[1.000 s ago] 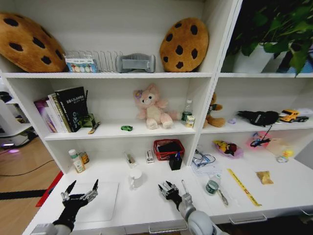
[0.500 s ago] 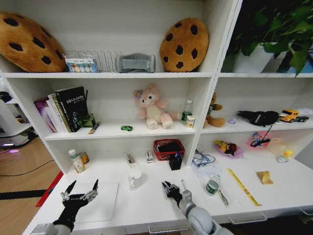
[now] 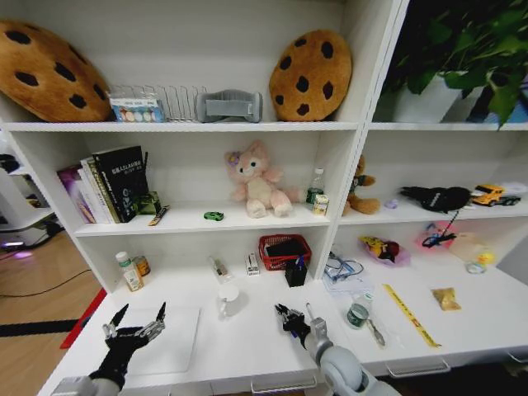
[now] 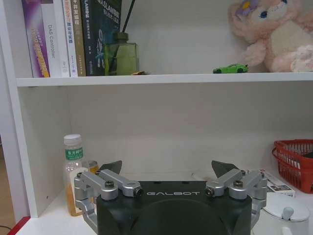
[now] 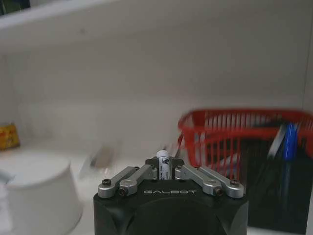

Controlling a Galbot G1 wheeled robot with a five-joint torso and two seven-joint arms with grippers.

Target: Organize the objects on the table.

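White shelving rises behind a long white table (image 3: 247,346) with slim drawer handles along its front edge. On the table's left part lies a thin silver laptop (image 3: 169,338), lid closed, and the left gripper (image 3: 132,323) hovers above it with its fingers spread wide apart. Near the table's middle, the right gripper (image 3: 289,317) is closed around a small white marker-like item (image 5: 163,164); the wrist view is blurred, so its exact kind is hard to tell. Beyond that gripper stand a white cup (image 3: 228,300), a red basket (image 3: 284,251) and a black pen holder (image 3: 296,273) with a blue pen (image 5: 289,142) in it.
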